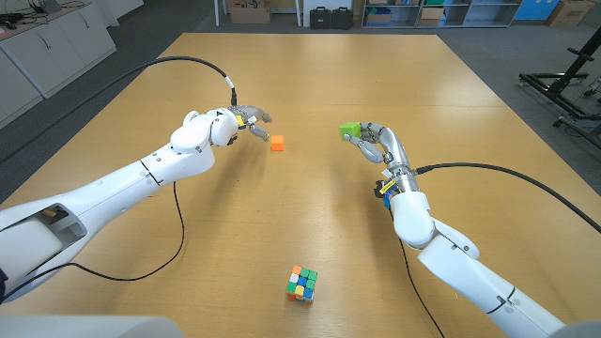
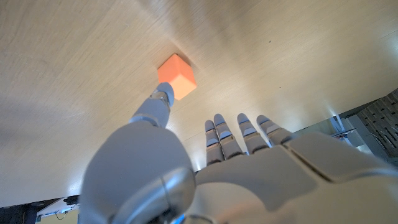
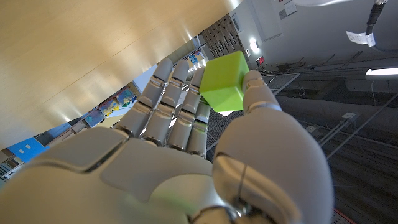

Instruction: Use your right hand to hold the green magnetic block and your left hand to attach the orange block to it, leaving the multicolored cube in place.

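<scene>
The green block (image 1: 350,129) (image 3: 224,82) is pinched between the thumb and fingers of my right hand (image 1: 374,143) (image 3: 199,149), held up off the table right of centre. The orange block (image 1: 277,143) (image 2: 177,76) sits on the wood a short way right of my left hand (image 1: 242,122) (image 2: 205,162). That hand holds nothing; its fingers are apart, and in the left wrist view the thumb tip (image 2: 163,94) reaches right up to the orange block. The multicolored cube (image 1: 301,283) lies near the table's front edge, apart from both hands.
The wooden table (image 1: 310,84) stretches far behind the blocks. Black cables (image 1: 202,66) run from both wrists over the tabletop. Cabinets, boxes and shelving stand beyond the far edge.
</scene>
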